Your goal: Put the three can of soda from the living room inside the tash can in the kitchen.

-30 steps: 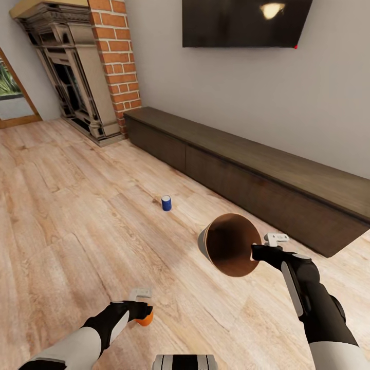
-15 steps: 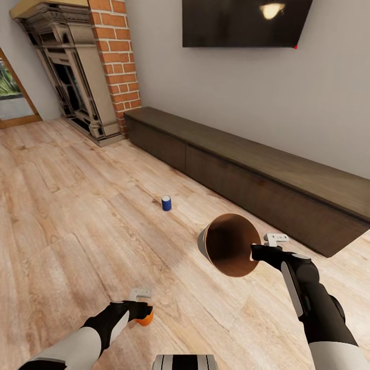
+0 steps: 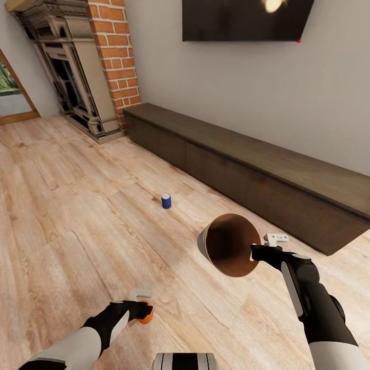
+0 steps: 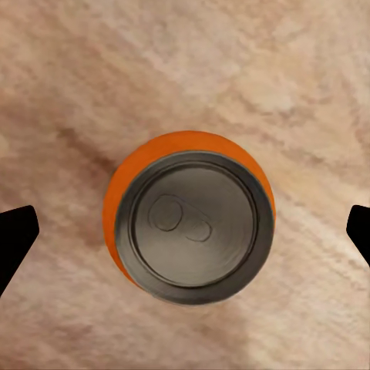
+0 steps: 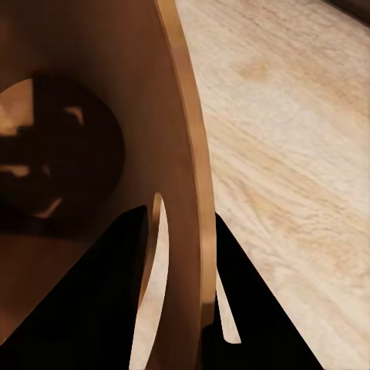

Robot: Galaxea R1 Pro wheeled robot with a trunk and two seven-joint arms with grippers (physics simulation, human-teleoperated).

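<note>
You're in the living room, wide plank floor [image 3: 77,216] all around, the long dark bench [image 3: 267,174] running along the wall on your right and the brick fireplace [image 3: 115,61] off in the far corner. Your right gripper [image 3: 259,252] is clamped on the rim of the bin [image 3: 226,245], which tips its brown mouth toward you, held clear of the floor. Your left gripper [image 3: 140,308] hangs over an orange can [image 4: 189,227], fingers spread wide with the can centred between them and nothing gripped (both tips sit well off its sides). Come straight down, keep that centring, then close on the can's body. The blue can [image 3: 166,201] stands alone farther out, open boards on every side; only the bench edge crowds your right arm.
</note>
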